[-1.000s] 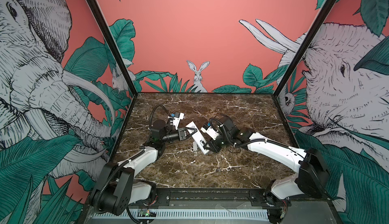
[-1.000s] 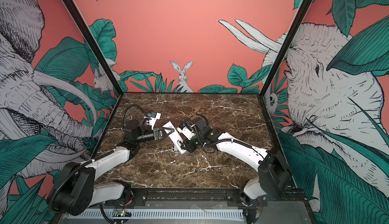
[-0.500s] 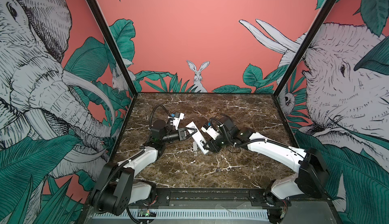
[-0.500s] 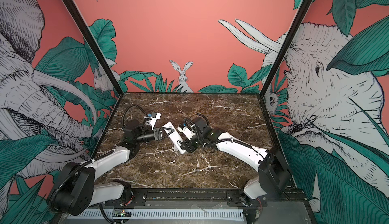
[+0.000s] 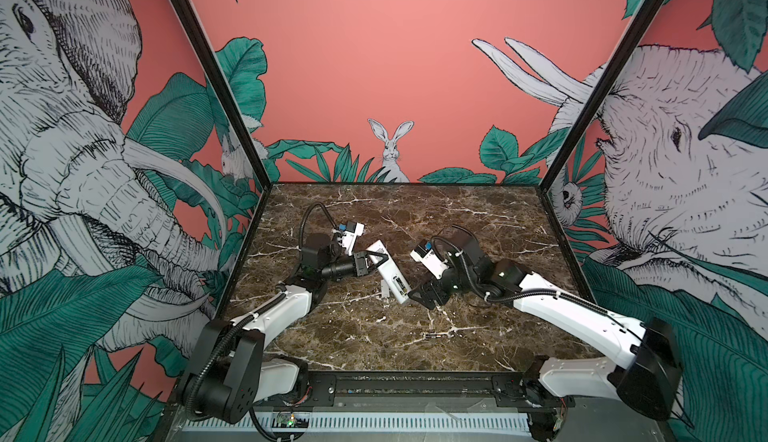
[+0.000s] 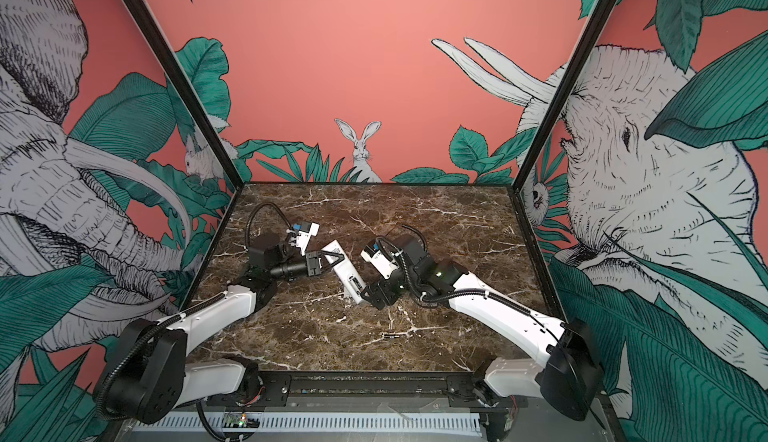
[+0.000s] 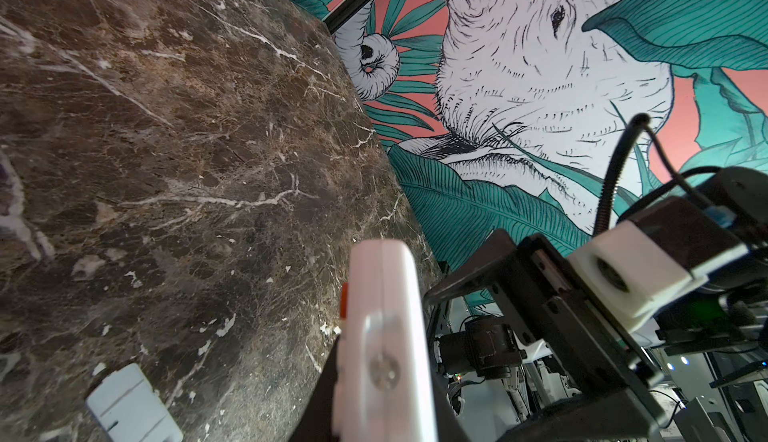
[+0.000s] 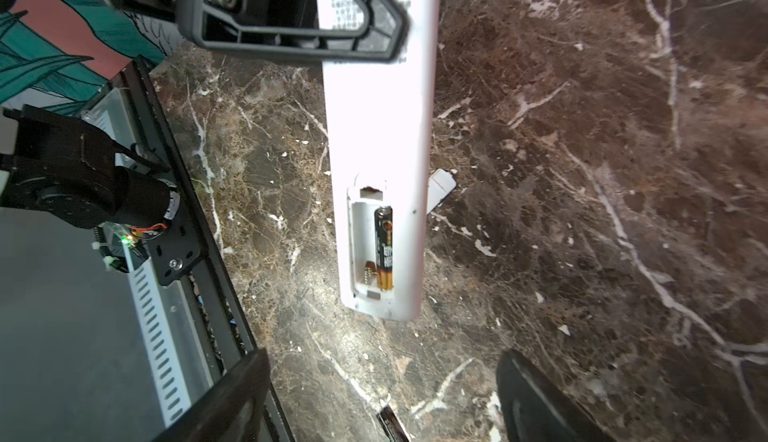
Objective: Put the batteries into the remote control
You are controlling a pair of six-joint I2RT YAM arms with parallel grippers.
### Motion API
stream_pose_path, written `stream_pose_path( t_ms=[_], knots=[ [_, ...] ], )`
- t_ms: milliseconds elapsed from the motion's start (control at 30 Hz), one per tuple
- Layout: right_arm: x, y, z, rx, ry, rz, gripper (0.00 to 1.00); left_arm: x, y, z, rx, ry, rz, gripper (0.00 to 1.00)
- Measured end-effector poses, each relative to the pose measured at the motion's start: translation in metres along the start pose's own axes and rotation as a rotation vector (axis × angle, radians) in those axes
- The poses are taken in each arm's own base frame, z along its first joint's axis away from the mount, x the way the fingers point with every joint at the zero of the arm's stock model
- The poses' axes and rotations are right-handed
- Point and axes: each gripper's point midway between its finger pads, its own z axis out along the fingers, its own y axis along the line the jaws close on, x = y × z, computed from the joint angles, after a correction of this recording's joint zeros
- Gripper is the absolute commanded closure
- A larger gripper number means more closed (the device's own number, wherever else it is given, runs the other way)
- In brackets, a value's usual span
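Left gripper (image 5: 379, 258) clamps remote control (image 8: 374, 128); 1 battery (image 8: 384, 249) seated.

Reaching in from the lower left of the frame with the left arm (image 5: 274, 313), forearm lying low over the desk, and clamping the left pincer (image 5: 375, 260) on the upper part of the remote control (image 5: 390, 274). Stretching the right arm (image 5: 561, 307) in from the lower right, keeping the right pincer (image 5: 424, 293) spread wide just beside the remote's lower end, gripping nothing.

White arms (image 5: 282, 307), black joints (image 5: 228, 373), ribbed cables (image 5: 302, 228)
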Motion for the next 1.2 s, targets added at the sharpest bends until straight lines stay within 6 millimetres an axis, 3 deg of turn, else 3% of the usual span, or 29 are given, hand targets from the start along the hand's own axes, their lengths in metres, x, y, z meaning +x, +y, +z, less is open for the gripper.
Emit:
stream_pose_path(
  t_ms=[67, 133, 233, 433, 800, 933, 1200],
  knots=[
    [0.005, -0.004, -0.003, 0.028, 0.006, 0.002, 0.12, 0.001, 0.004, 0.001, -0.012, 0.004, -0.008, 1.00],
    [0.016, -0.008, -0.002, 0.048, 0.028, 0.013, 0.02, 0.002, 0.008, 0.001, -0.026, 0.008, -0.018, 1.00],
    [0.039, -0.010, 0.001, 0.056, 0.070, 0.030, 0.01, 0.004, 0.012, 0.002, -0.039, 0.014, -0.028, 1.00],
    [0.085, -0.011, 0.009, 0.068, 0.164, 0.041, 0.03, 0.005, 0.015, 0.003, -0.048, 0.020, -0.034, 1.00],
    [0.134, 0.002, 0.042, 0.081, 0.355, -0.069, 0.13, 0.004, 0.017, 0.004, -0.052, 0.020, -0.037, 1.00],
    [0.146, 0.001, 0.052, 0.096, 0.408, -0.087, 0.20, 0.006, 0.018, 0.003, -0.061, 0.025, -0.043, 1.00],
    [0.149, -0.003, 0.059, 0.139, 0.424, -0.019, 0.19, 0.003, 0.016, -0.001, -0.072, 0.012, -0.030, 1.00]
  ],
)
